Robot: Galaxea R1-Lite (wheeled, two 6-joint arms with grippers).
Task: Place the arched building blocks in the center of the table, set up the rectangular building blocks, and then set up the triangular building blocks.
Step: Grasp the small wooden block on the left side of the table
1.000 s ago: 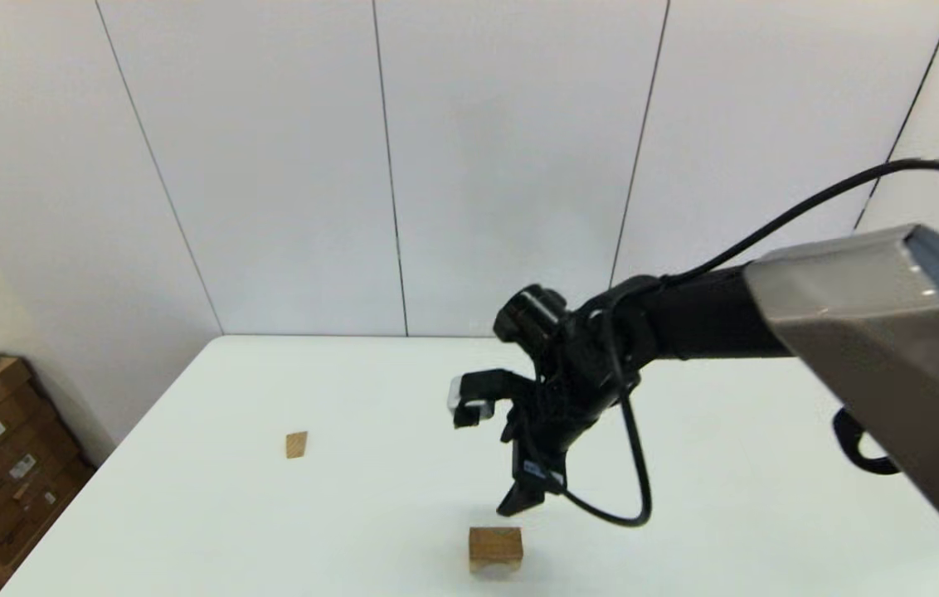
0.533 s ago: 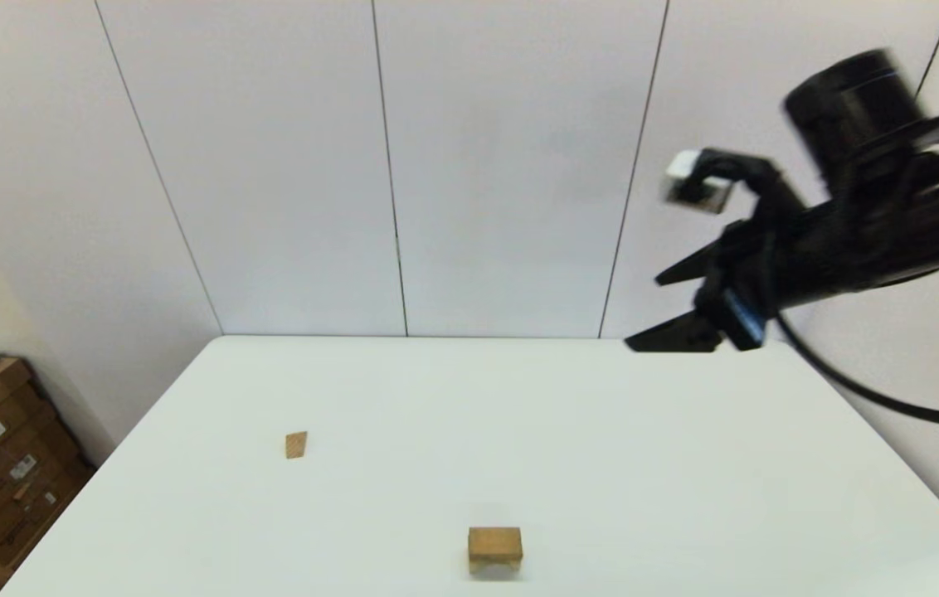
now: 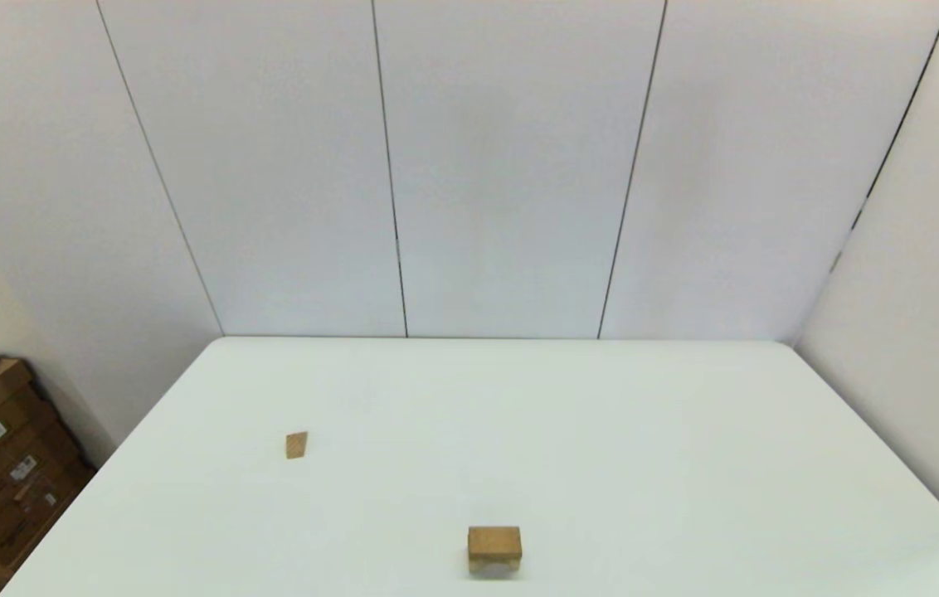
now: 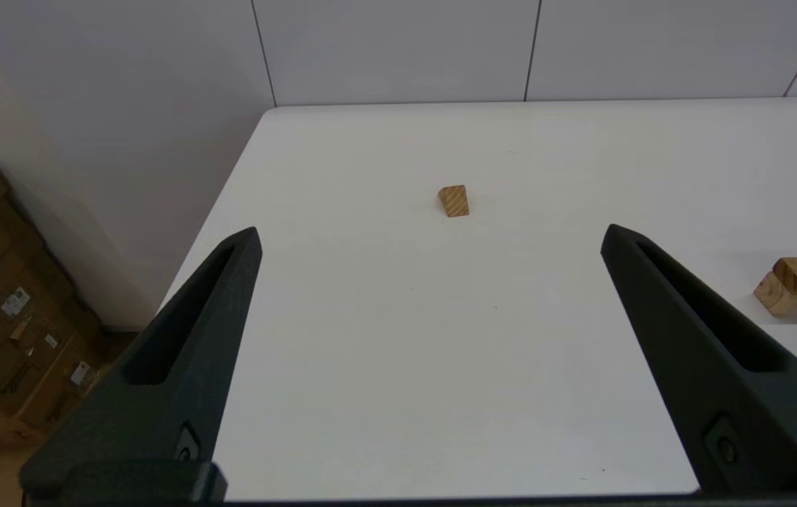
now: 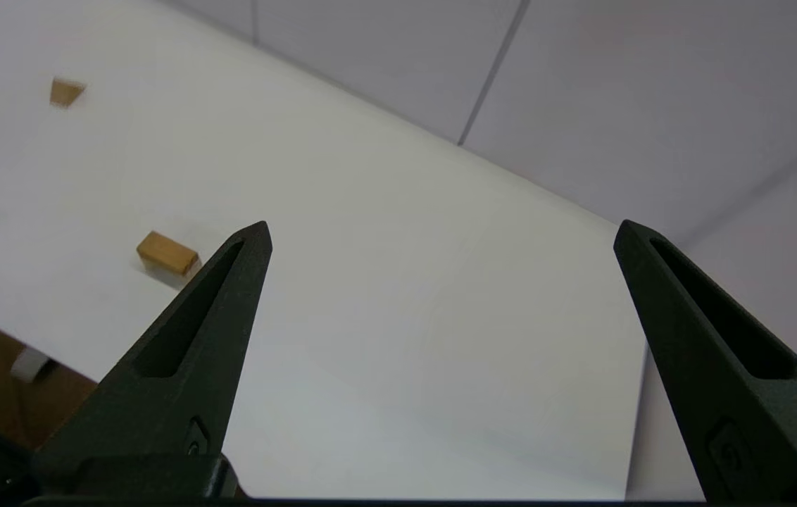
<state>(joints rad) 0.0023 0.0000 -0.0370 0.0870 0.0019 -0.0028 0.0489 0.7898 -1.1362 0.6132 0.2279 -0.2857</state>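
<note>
The right pincer (image 5: 441, 232) hangs wide open over the white counter (image 5: 384, 296) — the arched block (image 5: 167, 253) and small wedge (image 5: 65, 91) sit well apart.

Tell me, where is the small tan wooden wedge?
In the head view the small tan wooden wedge lies alone on the white table's left side, beyond the arched wooden block.

The arched building blocks (image 3: 494, 547), a chunky tan piece with its hollow facing down, is seen standing near the near edge of the table (image 3: 602, 431). The triangular building blocks (image 3: 296, 444), a small grained wedge, is seen well apart toward the table's left side.
</note>
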